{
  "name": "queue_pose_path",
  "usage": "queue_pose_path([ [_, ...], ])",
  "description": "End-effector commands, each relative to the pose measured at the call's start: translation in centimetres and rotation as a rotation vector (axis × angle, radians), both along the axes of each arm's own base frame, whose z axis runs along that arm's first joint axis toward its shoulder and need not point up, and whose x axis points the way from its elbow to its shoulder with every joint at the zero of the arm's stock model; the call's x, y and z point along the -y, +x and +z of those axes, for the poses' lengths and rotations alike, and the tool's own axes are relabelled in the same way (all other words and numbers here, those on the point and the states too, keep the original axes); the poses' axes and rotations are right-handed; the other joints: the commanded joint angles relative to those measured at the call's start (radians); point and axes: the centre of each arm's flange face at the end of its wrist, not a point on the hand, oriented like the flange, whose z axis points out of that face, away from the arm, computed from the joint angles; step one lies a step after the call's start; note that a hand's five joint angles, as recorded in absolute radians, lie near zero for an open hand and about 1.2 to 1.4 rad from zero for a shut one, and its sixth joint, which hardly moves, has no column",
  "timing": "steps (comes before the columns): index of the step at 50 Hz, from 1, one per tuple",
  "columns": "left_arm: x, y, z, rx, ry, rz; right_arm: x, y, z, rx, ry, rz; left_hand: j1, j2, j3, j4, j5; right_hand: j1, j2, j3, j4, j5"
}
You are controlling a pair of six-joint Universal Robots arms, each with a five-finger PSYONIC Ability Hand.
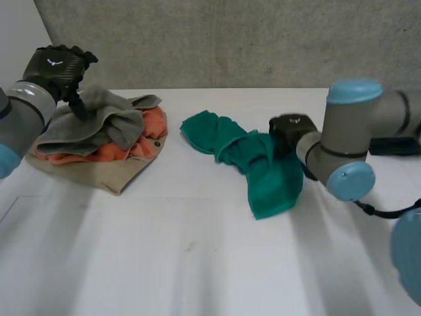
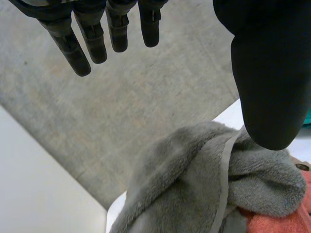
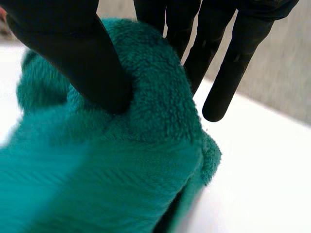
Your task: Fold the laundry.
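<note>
A crumpled green towel [image 1: 263,171] lies on the white table [image 1: 197,263] right of centre. My right hand [image 1: 289,128] is at its right-hand edge. In the right wrist view the thumb [image 3: 73,48] presses into a raised fold of the green towel [image 3: 146,160] with the fingers behind it, pinching it. At the far left a grey towel [image 1: 92,118] tops a pile. My left hand [image 1: 56,66] hovers well above that towel's back edge. Its fingers [image 2: 82,39] are straight and spread from the thumb, holding nothing, with the grey towel [image 2: 194,179] below.
Under the grey towel are an orange cloth [image 1: 118,151] and a beige cloth [image 1: 105,172] at the bottom of the pile. A grey wall [image 1: 230,39] runs along the table's far edge. Bare table stretches across the front.
</note>
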Motion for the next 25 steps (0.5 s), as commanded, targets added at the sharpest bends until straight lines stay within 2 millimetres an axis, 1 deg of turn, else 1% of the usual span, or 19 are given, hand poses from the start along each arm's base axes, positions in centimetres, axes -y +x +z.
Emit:
queue_pose_path([
  [1, 0.0, -1.9, -2.0, 0.07, -0.012, -0.057, -4.0, 0.7, 7.3, 0.047, -0.192, 0.12, -0.031, -0.029, -0.04, -0.023, -0.051, 0.294, 0.219, 0.214, 0.205, 0.238],
  [2, 0.4, -2.4, -3.2, 0.091, 0.004, -0.068, -5.0, 0.6, 8.5, 0.044, -0.227, 0.139, -0.031, -0.029, -0.04, -0.023, -0.051, 0.294, 0.219, 0.214, 0.205, 0.238],
  [5, 1.1, -3.2, -4.8, 0.125, 0.02, -0.089, -6.3, 0.3, 9.8, 0.037, -0.267, 0.156, -0.031, -0.029, -0.04, -0.023, -0.051, 0.294, 0.219, 0.214, 0.205, 0.238],
  [6, 1.5, -3.8, -6.1, 0.149, 0.034, -0.108, -7.2, 0.1, 10.5, 0.029, -0.284, 0.167, -0.031, -0.029, -0.04, -0.023, -0.051, 0.294, 0.219, 0.214, 0.205, 0.238],
  [9, 2.5, -4.7, -7.8, 0.189, 0.037, -0.137, -8.3, -0.3, 10.9, 0.012, -0.297, 0.18, -0.031, -0.029, -0.04, -0.023, -0.051, 0.294, 0.219, 0.214, 0.205, 0.238],
  [10, 3.2, -5.0, -8.8, 0.22, 0.037, -0.152, -8.8, -0.5, 11.0, -0.004, -0.305, 0.186, -0.031, -0.029, -0.04, -0.023, -0.051, 0.294, 0.219, 0.214, 0.205, 0.238],
  [13, 4.1, -5.4, -10.6, 0.275, 0.054, -0.17, -9.4, -0.9, 10.9, -0.029, -0.302, 0.195, -0.031, -0.029, -0.04, -0.023, -0.051, 0.294, 0.219, 0.214, 0.205, 0.238],
  [14, 4.6, -5.5, -11.7, 0.309, 0.07, -0.173, -9.6, -1.1, 10.7, -0.044, -0.301, 0.197, -0.031, -0.029, -0.04, -0.023, -0.051, 0.294, 0.219, 0.214, 0.205, 0.238],
  [15, 4.9, -5.5, -12.2, 0.326, 0.078, -0.175, -9.6, -1.3, 10.6, -0.051, -0.3, 0.195, -0.031, -0.029, -0.04, -0.023, -0.051, 0.294, 0.219, 0.214, 0.205, 0.238],
  [17, 5.4, -5.5, -12.9, 0.362, 0.085, -0.178, -9.7, -1.5, 10.3, -0.067, -0.295, 0.192, -0.031, -0.029, -0.04, -0.023, -0.051, 0.294, 0.219, 0.214, 0.205, 0.238],
  [18, 6.0, -5.3, -13.6, 0.397, 0.098, -0.174, -9.6, -1.9, 10.0, -0.08, -0.292, 0.186, -0.031, -0.029, -0.04, -0.023, -0.051, 0.294, 0.219, 0.214, 0.205, 0.238],
  [21, 7.0, -5.0, -14.9, 0.454, 0.111, -0.161, -9.4, -2.4, 9.4, -0.104, -0.275, 0.177, -0.031, -0.029, -0.04, -0.023, -0.051, 0.294, 0.219, 0.214, 0.205, 0.238],
  [23, 7.6, -4.6, -15.3, 0.477, 0.111, -0.147, -9.3, -2.7, 9.0, -0.117, -0.269, 0.172, -0.028, -0.026, -0.037, -0.02, -0.048, 0.294, 0.219, 0.214, 0.205, 0.238],
  [24, 7.8, -4.4, -15.5, 0.489, 0.113, -0.139, -9.3, -2.8, 9.0, -0.121, -0.268, 0.172, 0.054, 0.056, 0.045, 0.062, 0.034, 0.294, 0.219, 0.214, 0.205, 0.238],
  [25, 8.4, -4.0, -15.7, 0.504, 0.108, -0.114, -9.2, -3.0, 8.6, -0.133, -0.263, 0.169, 0.311, 0.312, 0.302, 0.318, 0.291, 0.294, 0.219, 0.214, 0.205, 0.238],
])
